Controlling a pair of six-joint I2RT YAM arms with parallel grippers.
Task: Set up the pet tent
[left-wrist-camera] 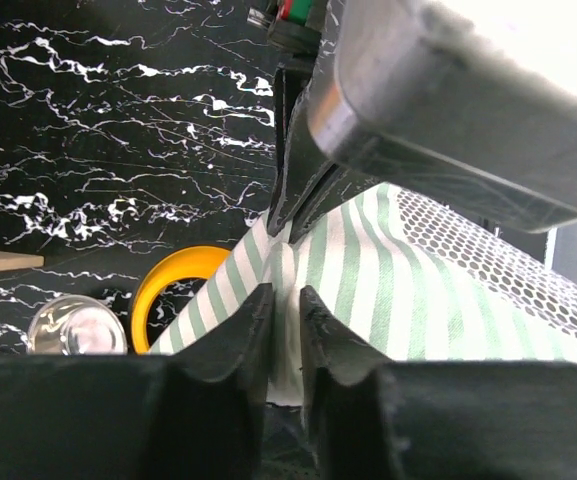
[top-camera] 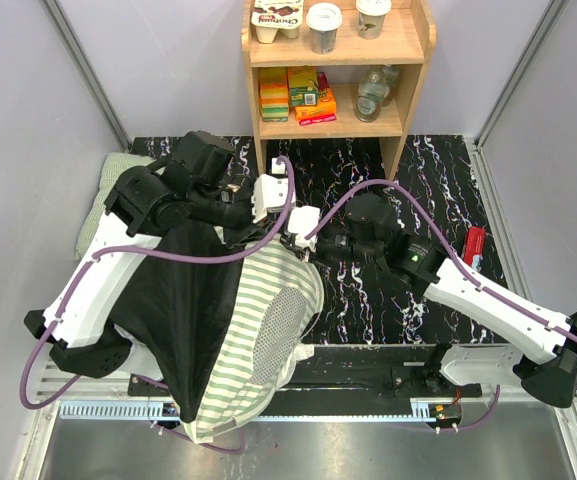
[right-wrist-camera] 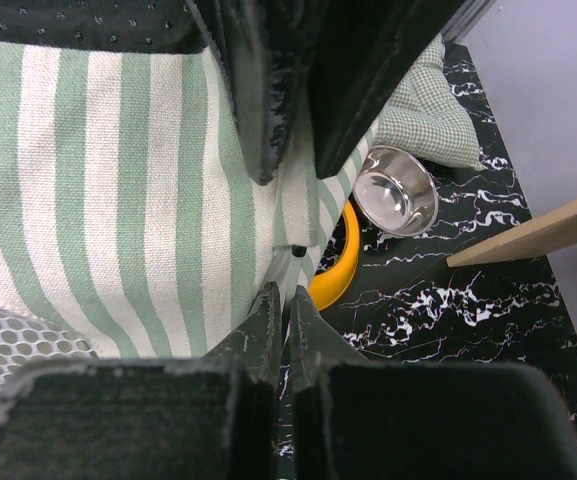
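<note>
Right gripper (right-wrist-camera: 285, 303) is clamped tight on the edge of the pet tent (right-wrist-camera: 118, 200), with the striped cloth fanning out to one side of its fingers. Left gripper (left-wrist-camera: 285, 305) faces it close by, fingers a sliver apart with a striped fold in the gap. Gripping or loose, I can't tell. The yellow bowl holder (left-wrist-camera: 153, 295) peeks out beside those fingers, the steel bowl (left-wrist-camera: 76, 328) just past it on the desk (left-wrist-camera: 118, 120).

The green-and-white striped pet tent (top-camera: 260, 300) hangs in folds, held up off the desk, mesh panel and dark underside showing.
</note>
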